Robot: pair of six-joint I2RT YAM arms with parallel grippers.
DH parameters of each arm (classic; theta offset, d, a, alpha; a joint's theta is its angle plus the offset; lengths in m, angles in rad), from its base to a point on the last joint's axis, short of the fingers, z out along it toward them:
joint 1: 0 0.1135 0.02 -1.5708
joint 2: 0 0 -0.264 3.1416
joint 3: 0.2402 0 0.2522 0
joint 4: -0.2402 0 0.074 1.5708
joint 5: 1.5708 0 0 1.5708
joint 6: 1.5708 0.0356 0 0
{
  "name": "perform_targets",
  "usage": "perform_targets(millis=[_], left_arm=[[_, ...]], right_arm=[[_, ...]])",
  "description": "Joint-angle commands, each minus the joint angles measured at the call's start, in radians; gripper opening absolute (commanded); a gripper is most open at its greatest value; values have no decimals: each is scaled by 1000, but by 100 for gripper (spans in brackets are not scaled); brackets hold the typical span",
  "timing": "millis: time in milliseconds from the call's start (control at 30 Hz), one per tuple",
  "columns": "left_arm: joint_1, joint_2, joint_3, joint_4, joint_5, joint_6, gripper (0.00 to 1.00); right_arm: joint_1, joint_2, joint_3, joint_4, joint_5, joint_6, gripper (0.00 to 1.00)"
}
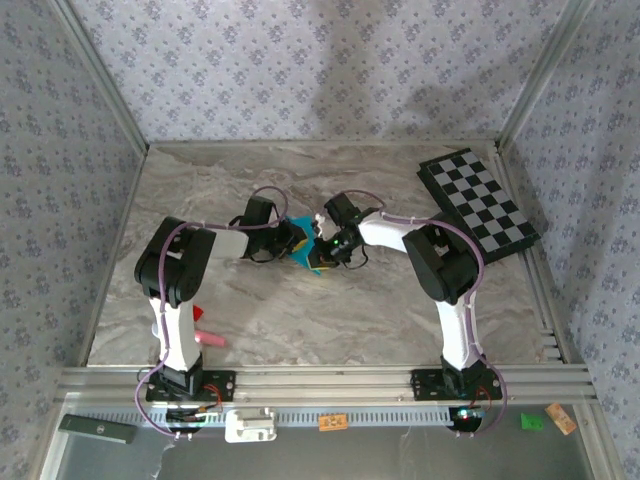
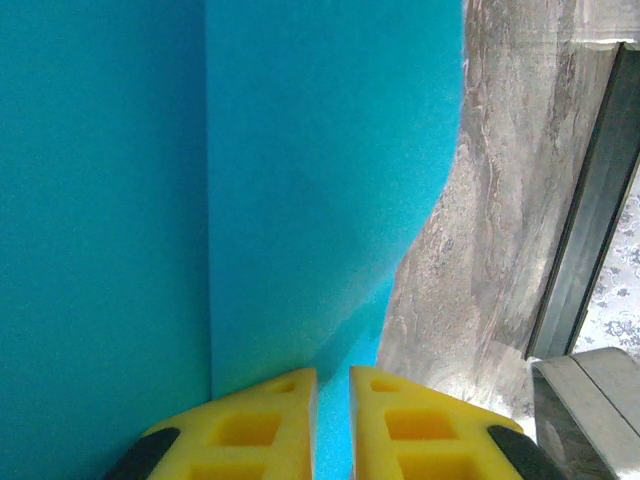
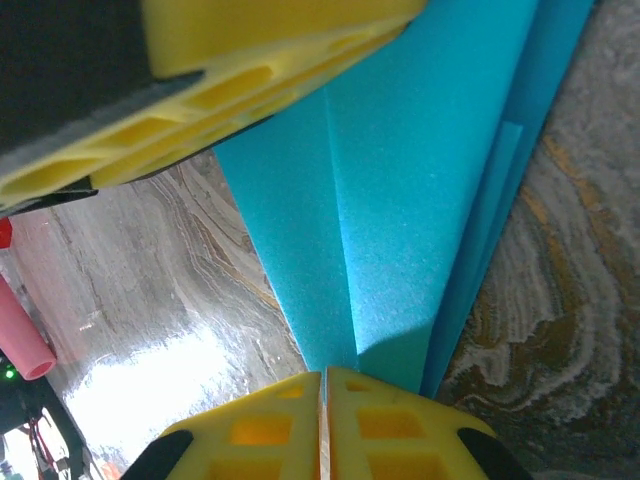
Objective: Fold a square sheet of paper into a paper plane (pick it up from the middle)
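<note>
Two grippers at the folded paper (image 2: 300,200): left gripper (image 2: 333,400) part open over it, right gripper (image 3: 322,395) clamped at its narrow tip. Risk: pulls tear paper between jaws.

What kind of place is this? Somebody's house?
Probably not a house: it looks like a robot testing booth. The left arm and right arm are bolted to a metal rail, on a marble-look table boxed in by patterned walls.

Checkered board (image 1: 478,203) far right; pink cylinder (image 1: 210,339) near left.
</note>
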Motion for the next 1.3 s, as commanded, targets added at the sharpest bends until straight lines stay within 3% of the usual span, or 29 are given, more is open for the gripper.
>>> perform_targets(millis=[0, 633, 1267], left_arm=[[-4, 40, 11, -57, -4, 14, 16], [-7, -24, 53, -22, 53, 61, 19], [-13, 71, 112, -99, 44, 97, 17]], right_arm=[[-5, -13, -29, -28, -27, 13, 11], [-21, -18, -79, -46, -26, -13, 11], [-28, -32, -68, -84, -37, -58, 11]])
